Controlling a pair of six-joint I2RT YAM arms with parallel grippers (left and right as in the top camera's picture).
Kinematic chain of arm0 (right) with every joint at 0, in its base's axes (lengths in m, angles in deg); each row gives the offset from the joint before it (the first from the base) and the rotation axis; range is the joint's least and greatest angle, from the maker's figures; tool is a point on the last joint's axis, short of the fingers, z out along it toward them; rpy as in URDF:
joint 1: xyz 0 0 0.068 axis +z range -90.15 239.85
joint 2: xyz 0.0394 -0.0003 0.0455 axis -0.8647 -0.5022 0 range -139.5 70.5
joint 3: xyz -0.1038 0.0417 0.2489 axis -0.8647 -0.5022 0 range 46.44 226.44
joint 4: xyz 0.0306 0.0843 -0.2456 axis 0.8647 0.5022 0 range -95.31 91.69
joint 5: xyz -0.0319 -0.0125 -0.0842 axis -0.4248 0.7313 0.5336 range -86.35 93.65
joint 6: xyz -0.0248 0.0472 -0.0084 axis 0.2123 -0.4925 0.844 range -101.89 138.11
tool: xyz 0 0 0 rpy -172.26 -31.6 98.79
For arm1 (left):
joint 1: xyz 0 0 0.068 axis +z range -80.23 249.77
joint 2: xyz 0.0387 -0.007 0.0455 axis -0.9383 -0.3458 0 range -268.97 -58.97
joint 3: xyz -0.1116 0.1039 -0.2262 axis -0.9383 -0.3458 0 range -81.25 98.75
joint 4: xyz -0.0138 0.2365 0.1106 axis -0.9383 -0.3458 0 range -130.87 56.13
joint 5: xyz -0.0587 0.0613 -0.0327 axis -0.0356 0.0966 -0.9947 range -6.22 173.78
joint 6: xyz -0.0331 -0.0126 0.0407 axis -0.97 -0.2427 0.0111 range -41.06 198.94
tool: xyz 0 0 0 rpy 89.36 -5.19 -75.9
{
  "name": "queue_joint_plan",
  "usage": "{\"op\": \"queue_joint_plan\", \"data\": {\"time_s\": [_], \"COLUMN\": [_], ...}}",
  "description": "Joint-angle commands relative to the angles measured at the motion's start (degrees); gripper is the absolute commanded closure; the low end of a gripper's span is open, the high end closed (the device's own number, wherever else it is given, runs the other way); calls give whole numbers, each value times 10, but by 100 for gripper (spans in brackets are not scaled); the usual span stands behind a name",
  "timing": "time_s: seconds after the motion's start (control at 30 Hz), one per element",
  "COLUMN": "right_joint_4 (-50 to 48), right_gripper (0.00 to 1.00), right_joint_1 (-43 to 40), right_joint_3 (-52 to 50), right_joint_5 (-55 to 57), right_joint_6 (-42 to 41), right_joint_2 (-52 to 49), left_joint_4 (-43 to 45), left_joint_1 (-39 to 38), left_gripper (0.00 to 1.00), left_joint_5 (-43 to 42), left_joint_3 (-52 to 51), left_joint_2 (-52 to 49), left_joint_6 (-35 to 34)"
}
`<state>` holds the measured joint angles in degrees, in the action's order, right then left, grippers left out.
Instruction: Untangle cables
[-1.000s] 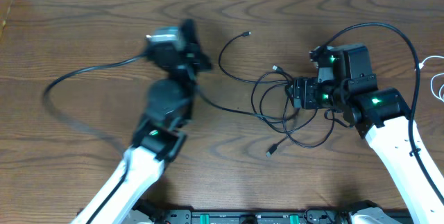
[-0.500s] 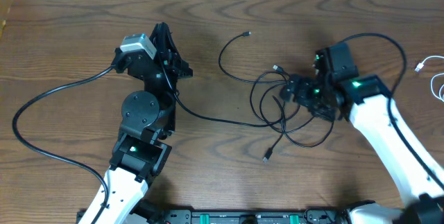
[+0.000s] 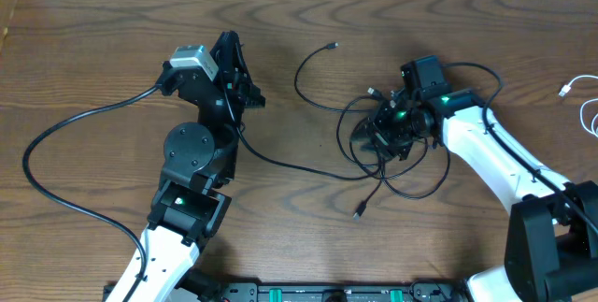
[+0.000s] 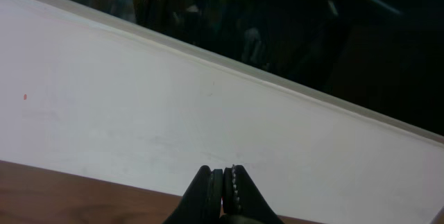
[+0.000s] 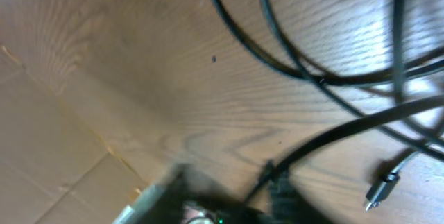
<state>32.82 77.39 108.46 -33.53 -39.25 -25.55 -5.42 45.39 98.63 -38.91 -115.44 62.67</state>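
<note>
Okay so, my right gripper (image 3: 376, 134) is nose-down right in the tangle (image 3: 392, 166) of black cables, with loops on every side of the fingers. That wrist view is smeared, so I honestly can't tell if the jaws are clamped on a strand or just next to one. One strand runs right up to them, and a little plug (image 5: 374, 195) lies just off to the side.

My left gripper (image 4: 223, 182) is pinched fully closed, lifted off the table (image 3: 112, 40) and aimed at the white wall (image 4: 139, 113). No cord shows between its tips in the wrist view. From above, though, a long black cable (image 3: 290, 160) runs right up to it, so it may be nipped in there. Can't swear to it.

I'd say I'm mid-separation, with one cable drawn out and the knot not yet opened. That long cable's axis runs from my left gripper across to the tangle under my right, sagging toward my base. Next I'd need a sure pinch on a single strand with the right, then a slow pull away from the left so the loops don't cinch.

One free end (image 3: 334, 47) points off beyond both grippers, and another (image 3: 361, 210) trails back toward me. The white cable (image 3: 587, 106) sits well apart, out past my right arm.
</note>
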Motion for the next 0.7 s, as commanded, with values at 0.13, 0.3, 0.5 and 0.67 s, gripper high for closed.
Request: {"op": "queue_joint_plan", "data": {"time_s": [0.13, 0.3, 0.5, 0.67], "right_joint_4": [-59, -72, -88, -89], "right_gripper": [99, 98, 98, 99], "right_joint_1": [4, 4, 13, 13], "right_joint_3": [-1, 6, 8, 8], "right_joint_5": [-10, 98, 266, 251], "right_joint_6": [13, 18, 64, 65], "right_joint_2": [34, 138, 259, 283], "left_joint_4": [-80, -135, -205, -209], "left_joint_1": [3, 3, 3, 3], "left_gripper": [92, 92, 92, 92], "left_joint_5": [-82, -180, -217, -369], "left_joint_3": [4, 4, 4, 4], "left_joint_2": [9, 7, 0, -26], "left_joint_6": [1, 1, 1, 1]}}
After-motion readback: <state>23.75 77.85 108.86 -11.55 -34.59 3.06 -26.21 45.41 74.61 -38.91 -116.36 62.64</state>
